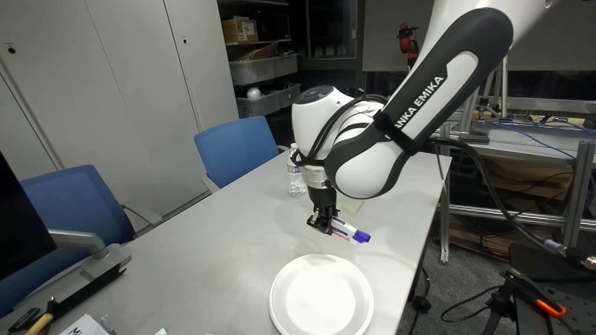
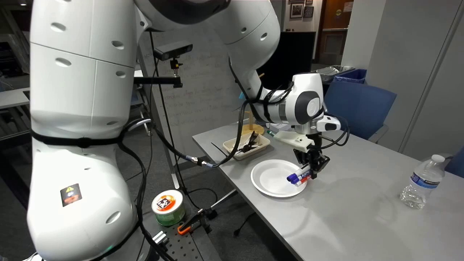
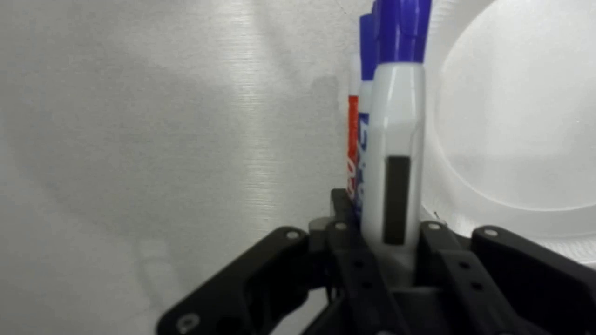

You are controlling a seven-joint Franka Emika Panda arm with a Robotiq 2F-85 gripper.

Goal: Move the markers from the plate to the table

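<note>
Round white plate (image 2: 270, 177): is lying on pale-grey rectangular table (image 2: 355, 203). Slim white, blue and red markers (image 3: 396, 125): are jutting from black two-fingered gripper (image 3: 387, 226), above table. In an exterior view, clear plastic bottle (image 2: 422, 183): is standing right of plate; beige rectangular tray (image 2: 255, 150): is resting behind plate, to left.

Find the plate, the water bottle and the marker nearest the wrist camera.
White plate (image 1: 321, 300): in an exterior view, on its flat centre.
Water bottle (image 2: 423, 181): in an exterior view, on its blue label.
Nearest blue-capped marker (image 3: 398, 132): wrist view, on its white barrel.
</note>
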